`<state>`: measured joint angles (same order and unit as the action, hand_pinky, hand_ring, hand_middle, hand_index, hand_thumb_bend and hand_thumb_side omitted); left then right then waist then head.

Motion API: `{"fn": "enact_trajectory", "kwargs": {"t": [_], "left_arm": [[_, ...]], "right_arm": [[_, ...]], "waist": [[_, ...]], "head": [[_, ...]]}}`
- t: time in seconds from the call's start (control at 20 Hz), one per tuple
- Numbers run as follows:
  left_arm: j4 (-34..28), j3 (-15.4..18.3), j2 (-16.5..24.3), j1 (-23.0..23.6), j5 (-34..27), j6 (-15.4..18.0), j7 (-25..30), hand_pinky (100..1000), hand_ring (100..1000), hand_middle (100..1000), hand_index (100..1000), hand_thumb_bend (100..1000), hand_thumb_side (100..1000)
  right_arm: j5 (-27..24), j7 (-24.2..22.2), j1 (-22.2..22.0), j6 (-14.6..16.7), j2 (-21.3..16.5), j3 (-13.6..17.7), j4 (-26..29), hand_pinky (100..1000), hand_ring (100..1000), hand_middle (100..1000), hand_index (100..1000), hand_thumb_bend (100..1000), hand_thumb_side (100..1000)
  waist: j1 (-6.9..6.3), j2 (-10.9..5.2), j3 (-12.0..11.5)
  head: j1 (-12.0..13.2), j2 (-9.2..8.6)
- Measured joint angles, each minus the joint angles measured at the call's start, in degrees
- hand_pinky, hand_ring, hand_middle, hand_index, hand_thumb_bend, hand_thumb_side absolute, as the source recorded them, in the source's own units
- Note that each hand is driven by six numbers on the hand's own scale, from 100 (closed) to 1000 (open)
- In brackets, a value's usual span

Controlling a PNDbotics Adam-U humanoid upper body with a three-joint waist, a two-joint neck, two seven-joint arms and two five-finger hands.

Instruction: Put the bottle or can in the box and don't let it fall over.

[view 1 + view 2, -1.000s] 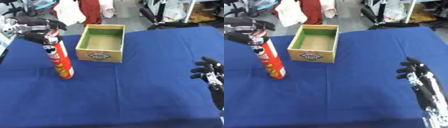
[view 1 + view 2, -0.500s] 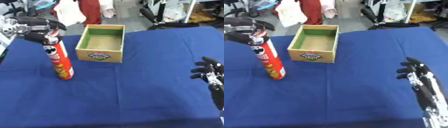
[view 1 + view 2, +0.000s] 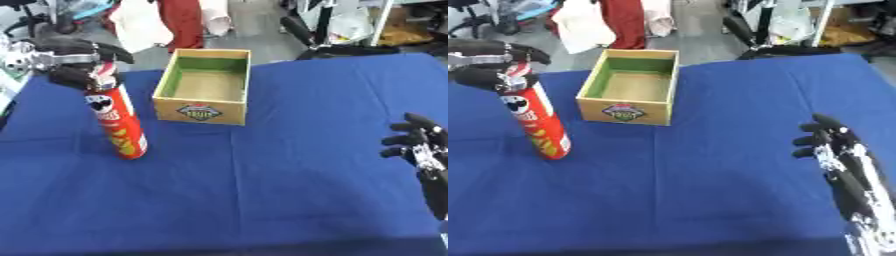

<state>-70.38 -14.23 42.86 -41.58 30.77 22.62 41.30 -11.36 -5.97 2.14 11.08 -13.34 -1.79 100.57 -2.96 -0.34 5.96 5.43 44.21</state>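
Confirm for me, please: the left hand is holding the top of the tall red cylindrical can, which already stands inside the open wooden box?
Not quite: the tall red cylindrical can stands on the blue tablecloth, left of the open wooden box, as the left eye view shows. The left hand does hold its top.

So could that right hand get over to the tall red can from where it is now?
Probably not easily. The right hand sits open at the table's right edge, while the red can stands far left with the left hand already curled round its top. Nothing on the blue cloth blocks the way; the distance does.
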Motion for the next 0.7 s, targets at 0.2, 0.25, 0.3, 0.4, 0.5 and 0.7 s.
{"fn": "enact_trajectory", "kwargs": {"t": [0.2, 0.25, 0.3, 0.4, 0.5, 0.7], "left_arm": [[-0.3, 0.7, 0.1, 0.7, -0.3, 0.3, -0.3, 860, 973, 992, 1000, 100, 1000], [-0.3, 0.8, 0.2, 0.8, -0.3, 0.5, -0.5, 860, 974, 992, 1000, 100, 1000], [-0.3, 0.9, 0.3, 1.0, -0.3, 0.6, -0.6, 859, 973, 992, 1000, 100, 1000], [-0.3, 1.0, 0.6, 1.2, -0.2, 0.8, -0.8, 855, 966, 989, 1000, 100, 1000], [-0.3, 1.0, 0.6, 1.3, 0.4, 0.8, -0.8, 841, 951, 975, 1000, 100, 999], [-0.6, 0.9, 0.6, 1.7, 1.3, 0.5, -0.5, 695, 777, 813, 996, 100, 526]], "right_arm": [[0.0, 0.0, 0.0, 0.0, 0.0, 0.0, 0.0, 558, 639, 688, 837, 100, 462], [0.0, 0.0, 0.0, 0.0, 0.0, 0.0, 0.0, 558, 639, 688, 837, 100, 462], [0.0, 0.0, -0.1, 0.0, 0.0, 0.0, 0.0, 559, 639, 688, 837, 100, 462], [0.0, 0.0, -0.1, 0.0, 0.0, 0.0, 0.0, 558, 639, 688, 837, 100, 463], [0.0, 0.0, -0.1, 0.0, 0.0, 0.0, 0.0, 558, 639, 688, 837, 100, 463], [0.0, 0.0, -0.1, 0.0, 0.0, 0.0, 0.0, 559, 639, 688, 837, 100, 463]], "waist": [[-0.08, 0.0, 0.0], [-0.08, 0.0, 0.0], [-0.08, 0.0, 0.0], [-0.08, 0.0, 0.0], [-0.07, 0.0, 0.0], [-0.08, -0.28, -0.1]], "head": [[-0.2, 0.0], [-0.2, 0.0], [-0.2, 0.0], [-0.3, 0.0], [-0.3, 0.0], [-0.2, -0.03]]}}
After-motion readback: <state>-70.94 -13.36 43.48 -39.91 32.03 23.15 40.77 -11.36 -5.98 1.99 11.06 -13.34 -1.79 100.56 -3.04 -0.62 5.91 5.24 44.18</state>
